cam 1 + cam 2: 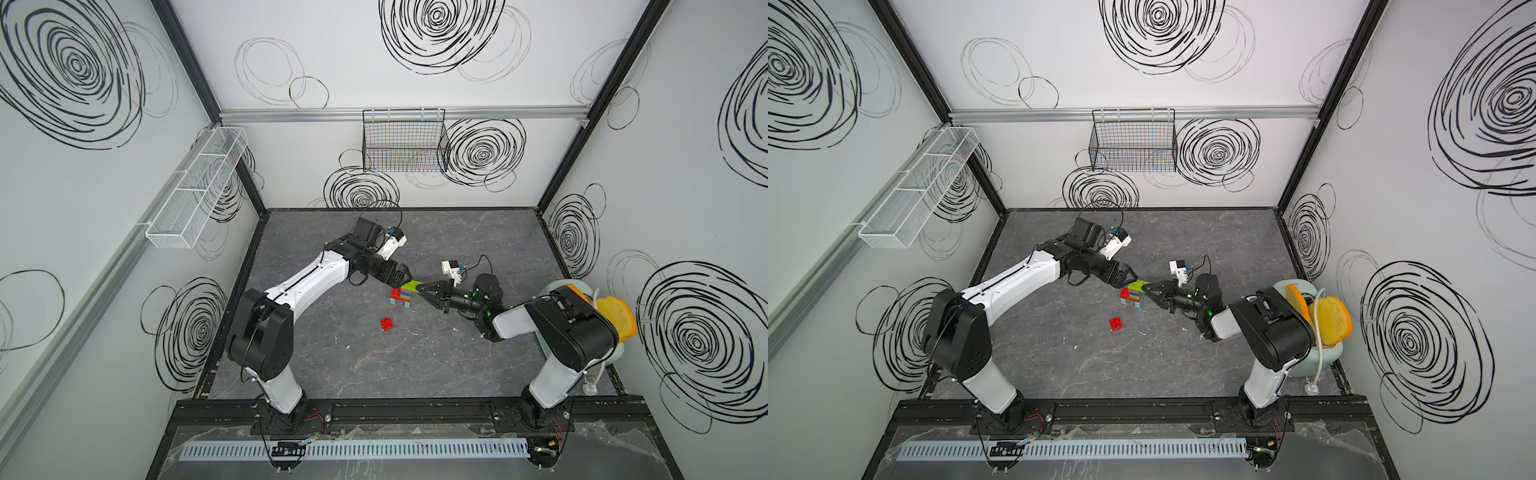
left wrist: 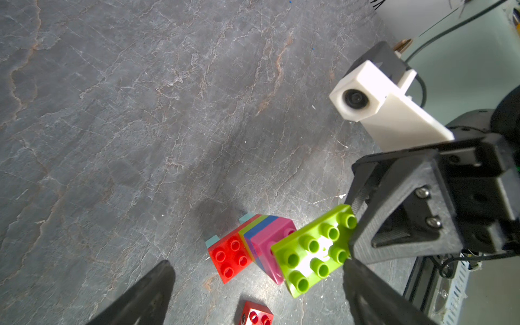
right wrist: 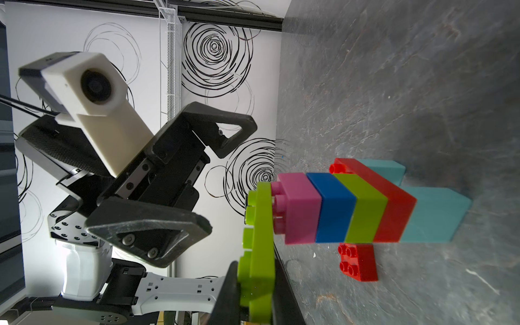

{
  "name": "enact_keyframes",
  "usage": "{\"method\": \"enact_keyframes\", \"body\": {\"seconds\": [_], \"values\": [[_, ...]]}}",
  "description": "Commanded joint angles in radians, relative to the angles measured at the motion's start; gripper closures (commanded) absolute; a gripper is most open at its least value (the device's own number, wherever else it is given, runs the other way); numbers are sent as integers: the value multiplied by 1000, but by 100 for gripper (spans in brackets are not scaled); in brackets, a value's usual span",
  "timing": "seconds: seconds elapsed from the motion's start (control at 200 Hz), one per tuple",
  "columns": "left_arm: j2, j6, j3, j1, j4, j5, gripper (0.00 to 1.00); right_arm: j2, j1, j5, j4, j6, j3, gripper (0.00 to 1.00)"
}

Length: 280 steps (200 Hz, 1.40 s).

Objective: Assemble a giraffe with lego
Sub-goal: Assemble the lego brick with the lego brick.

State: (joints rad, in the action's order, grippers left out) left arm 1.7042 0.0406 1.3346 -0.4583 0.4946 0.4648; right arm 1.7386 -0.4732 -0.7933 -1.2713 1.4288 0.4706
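Top views, left gripper (image 1: 402, 277): jaws spread wide with nothing between them, poised just beside the far end of the lime brick (image 1: 411, 286).
Top views, right gripper (image 1: 424, 288): jaws pinch the lime brick and hold it over the top of the giraffe (image 1: 401, 297).
Top views, giraffe: stands near the middle of the grey table (image 1: 457, 357), between the two grippers.
Top views, loose red brick (image 1: 387, 324): lies alone on the table, near the giraffe on the side toward the arm bases, not touching it.
Top views, surroundings: a black wire basket (image 1: 403, 141) on the back wall, a white mesh basket (image 1: 195, 187) on the left wall and orange-yellow discs (image 1: 617, 318) behind the right arm, all well apart from the bricks.
Left wrist view, fingers (image 2: 146, 292): far apart and empty. One tip is just beside the lime brick (image 2: 312, 250), but contact cannot be told.
Left wrist view, right gripper (image 2: 353, 225): clamps one short end of the lime brick, which partly covers the giraffe's pink top (image 2: 267, 239).
Right wrist view, right gripper (image 3: 256, 281): fingers pressed on the lime brick's (image 3: 259, 219) studded face and underside.
Right wrist view, giraffe (image 3: 351, 208): upright on two light-blue legs, then red, lime, blue and pink. The lime brick's free end lies against the pink studs, which show in the gap, so it is not pushed home.
Right wrist view, left gripper (image 3: 231, 176): spread, empty, clear of the bricks.
Right wrist view, loose red brick (image 3: 358, 261): on the table near the legs.
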Motion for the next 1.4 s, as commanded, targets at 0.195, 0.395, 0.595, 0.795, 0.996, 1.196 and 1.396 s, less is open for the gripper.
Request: {"method": "enact_keyframes", "body": {"seconds": [0.195,0.395,0.595,0.795,0.996,1.196,1.396], "values": [[38,-11,-8,-7,-37,-8,1,49,15,6,5,15,-2,100],[40,-13,-13,-6,-39,-6,3,6,29,15,44,21,3,100],[31,-17,-12,-8,-39,0,2,-4,32,-7,62,18,48,100],[23,-14,-11,-7,-37,0,2,19,44,-42,75,10,28,100],[31,-13,-9,-6,-37,-6,2,8,87,-94,152,-26,16,100],[41,-10,-5,-9,-36,-9,3,-22,110,-140,335,-129,52,100],[41,-7,-2,-11,-33,-2,3,-36,122,-208,398,-159,95,100]]}}
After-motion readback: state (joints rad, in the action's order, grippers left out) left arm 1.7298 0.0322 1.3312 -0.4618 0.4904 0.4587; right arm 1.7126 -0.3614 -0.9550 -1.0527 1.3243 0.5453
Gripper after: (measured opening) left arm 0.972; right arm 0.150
